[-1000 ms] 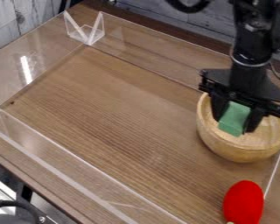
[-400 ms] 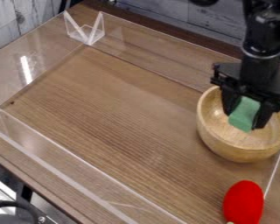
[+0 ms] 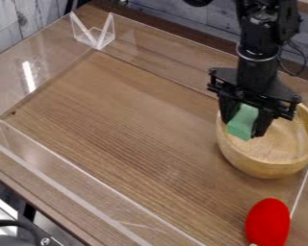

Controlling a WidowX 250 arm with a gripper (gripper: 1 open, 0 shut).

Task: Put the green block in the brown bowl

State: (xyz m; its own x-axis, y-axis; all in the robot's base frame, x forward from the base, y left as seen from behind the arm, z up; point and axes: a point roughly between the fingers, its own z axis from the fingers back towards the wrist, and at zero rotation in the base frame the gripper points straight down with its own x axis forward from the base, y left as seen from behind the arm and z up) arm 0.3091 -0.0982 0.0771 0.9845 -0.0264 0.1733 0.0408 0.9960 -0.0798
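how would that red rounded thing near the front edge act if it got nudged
The red object looks rounded and smooth, so it would probably roll or wobble rather than slide. Its matte surface suggests it may not be slippery to pinch. It sits near the wooden table's front edge, so a push that way might send it off.

**Bystanders on the tabletop**

A red rounded object [image 3: 268, 222] sits near the front right corner of the wooden table [image 3: 118, 115]. Clear acrylic walls [image 3: 47, 53] fence the table, and a small clear stand [image 3: 92, 33] perches at the far edge.
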